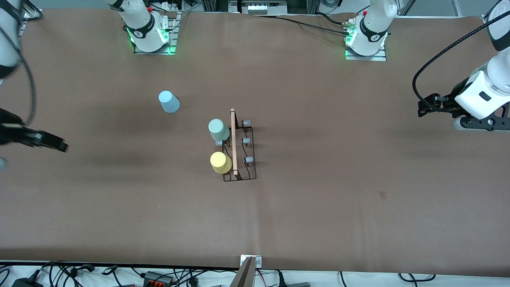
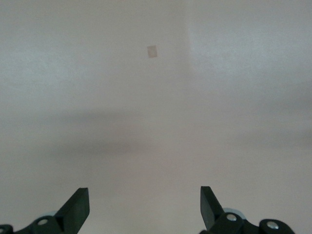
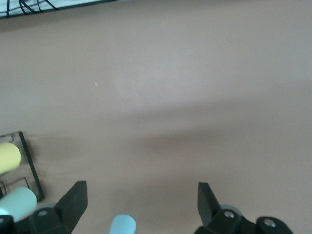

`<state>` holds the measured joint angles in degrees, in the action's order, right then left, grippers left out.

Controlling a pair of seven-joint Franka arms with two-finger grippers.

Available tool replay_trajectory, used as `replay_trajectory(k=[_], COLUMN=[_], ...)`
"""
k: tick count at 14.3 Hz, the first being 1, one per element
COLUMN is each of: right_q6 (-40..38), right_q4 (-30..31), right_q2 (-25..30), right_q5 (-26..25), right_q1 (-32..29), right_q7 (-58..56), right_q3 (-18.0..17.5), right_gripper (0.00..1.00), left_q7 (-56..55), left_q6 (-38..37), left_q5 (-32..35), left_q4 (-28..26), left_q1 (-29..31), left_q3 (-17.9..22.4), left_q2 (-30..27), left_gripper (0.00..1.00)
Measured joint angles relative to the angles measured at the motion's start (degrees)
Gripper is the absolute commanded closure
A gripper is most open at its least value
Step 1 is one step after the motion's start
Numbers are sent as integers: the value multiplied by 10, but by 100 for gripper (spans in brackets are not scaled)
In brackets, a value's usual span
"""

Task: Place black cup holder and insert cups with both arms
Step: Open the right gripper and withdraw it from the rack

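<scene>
Worktop (image 1: 318, 199) cloth, brown and wide, is carrying everything. Both arms are hanging at its ends, well apart from the task's things, the left waiting and the right moving, each with nothing held.

Right tool (image 1: 59, 144) is moving over the worktop at the right arm's end, its arm reaching in from the view's edge, fingers pointing straight down. Its wrist view is showing the fingers (image 3: 73, 200) spread wide with the top of the light blue cup between them. The black cup holder (image 1: 239, 149) is standing upright at the worktop's middle, well apart from this tool and roughly midway between both tools, its wooden rod handle (image 1: 233, 141) running along the top. The mint green cup (image 1: 218, 130) and the yellow cup (image 1: 220, 162) are sitting upside down on pegs on the side toward the right tool. Three grey-capped pegs (image 1: 246, 140) on the side toward the left tool are standing bare. The light blue cup (image 1: 169, 101) is standing upside down on the cloth between the holder and the right tool, apart from both.

Left tool (image 1: 426, 107) is hovering over the left arm's end, fingers (image 2: 75, 207) spread, bare cloth and a small pale patch (image 2: 152, 51) below.

No writing is readable.
</scene>
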<state>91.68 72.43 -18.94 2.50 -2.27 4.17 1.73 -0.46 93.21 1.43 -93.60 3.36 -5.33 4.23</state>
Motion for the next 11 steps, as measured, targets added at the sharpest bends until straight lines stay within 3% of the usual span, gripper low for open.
replay_trajectory(k=[7, 11], right_q6=[-7, 37], right_q4=[61, 164], right_q2=[48, 113], right_q5=[-6, -8], right_q1=[-12, -12], right_q7=[-29, -30], right_q3=[-9, -10], right_gripper=[0, 0], left_q7=[0, 0], left_q6=[0, 0], left_q5=[0, 0], left_q4=[0, 0], left_q1=[0, 0], left_q3=[0, 0], left_q2=[0, 0], left_gripper=[0, 0])
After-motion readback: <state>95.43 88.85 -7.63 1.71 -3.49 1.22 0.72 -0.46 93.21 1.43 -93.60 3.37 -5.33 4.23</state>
